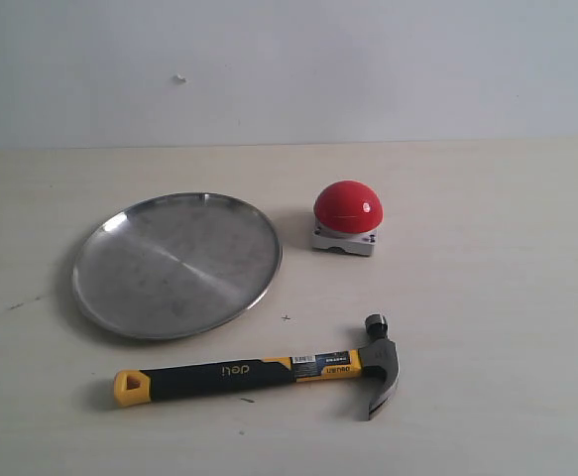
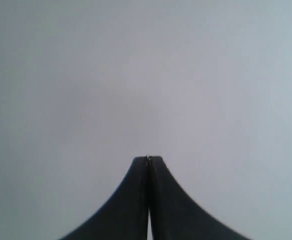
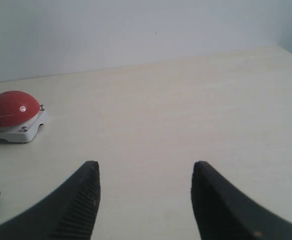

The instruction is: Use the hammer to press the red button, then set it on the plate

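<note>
**Hammer waits on the table, pickup comes first**

Hammer (image 1: 259, 371) lies flat at the near edge of the table (image 1: 487, 297). Its yellow handle end points left and its dark head is on the right, claw toward the camera. Neither arm touches it.

The right gripper (image 3: 146, 170) hangs above bare table with its jaws spread wide and nothing between them. The red button (image 3: 11, 108) and a corner of the hammer head show at the edge of its view. The left gripper (image 2: 148, 160) has its jaws pressed together on nothing and faces a blank wall.

The left arm looks better placed for the grasp. It should come down with its jaws across the black rubber grip, probably nearer the head, so the tool does not swing. A firm, square hold will matter for pressing the dome.

The red button sits beyond the hammer head, apart from it. The plate (image 1: 174, 263) lies to the button's left, just beyond the handle, and holds nothing.
</note>
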Robot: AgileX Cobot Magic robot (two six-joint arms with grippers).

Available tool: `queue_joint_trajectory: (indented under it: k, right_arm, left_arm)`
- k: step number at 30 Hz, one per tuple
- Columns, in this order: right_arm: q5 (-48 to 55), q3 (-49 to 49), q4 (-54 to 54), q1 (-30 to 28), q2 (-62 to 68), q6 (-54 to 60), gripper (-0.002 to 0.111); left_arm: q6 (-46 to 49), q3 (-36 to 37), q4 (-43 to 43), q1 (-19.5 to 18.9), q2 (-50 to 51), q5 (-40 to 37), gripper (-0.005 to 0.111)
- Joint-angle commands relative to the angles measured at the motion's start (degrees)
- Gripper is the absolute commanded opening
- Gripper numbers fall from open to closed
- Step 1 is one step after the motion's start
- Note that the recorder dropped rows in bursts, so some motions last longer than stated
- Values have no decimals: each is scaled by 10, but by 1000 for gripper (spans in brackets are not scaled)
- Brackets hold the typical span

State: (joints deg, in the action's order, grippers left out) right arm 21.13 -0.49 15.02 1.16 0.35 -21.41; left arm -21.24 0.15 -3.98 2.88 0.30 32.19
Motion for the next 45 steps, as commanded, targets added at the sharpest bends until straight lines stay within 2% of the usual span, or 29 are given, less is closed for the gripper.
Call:
queue_joint_trajectory:
  k: [1, 5, 7, 9, 15, 17, 21, 27, 30, 34, 36, 39, 45]
  right_arm:
    - [-2, 2, 1, -3, -3, 3, 54]
    - [-2, 2, 1, -3, -3, 3, 54]
    - [-2, 2, 1, -3, -3, 3, 54]
    - [-2, 2, 1, -3, -3, 3, 54]
    - [-2, 2, 1, -3, -3, 3, 54]
    - [-2, 2, 1, -3, -3, 3, 54]
    - [-2, 2, 1, -3, -3, 3, 54]
    - [-2, 2, 1, -3, -3, 3, 54]
    - [-2, 2, 1, -3, -3, 3, 54]
    - [-2, 2, 1, -3, -3, 3, 54]
    - [-2, 2, 1, -3, -3, 3, 54]
    - [-2, 2, 1, -3, -3, 3, 54]
    - [-2, 2, 1, -3, -3, 3, 54]
  left_arm:
    - [-8, -2, -3, 0, -3, 114, 0]
    - [9, -2, 4, 0, -3, 204, 0]
    - [38, -24, 19, 0, -3, 193, 0]
    - [56, -50, 31, 0, 3, 149, 0]
    - [122, -167, 114, 0, 91, -87, 0]
    - [125, -197, 118, 0, 126, -156, 0]
    - [122, -261, 118, 0, 220, -346, 0]
    - [123, -340, 124, 0, 368, -508, 0]
    - [163, -398, 146, 8, 448, -618, 0]
    - [264, -472, 195, 46, 564, -751, 0]
    - [300, -511, 204, 76, 622, -806, 0]
    - [298, -550, 156, 136, 689, -849, 0]
    - [284, -593, 20, 265, 794, -858, 0]
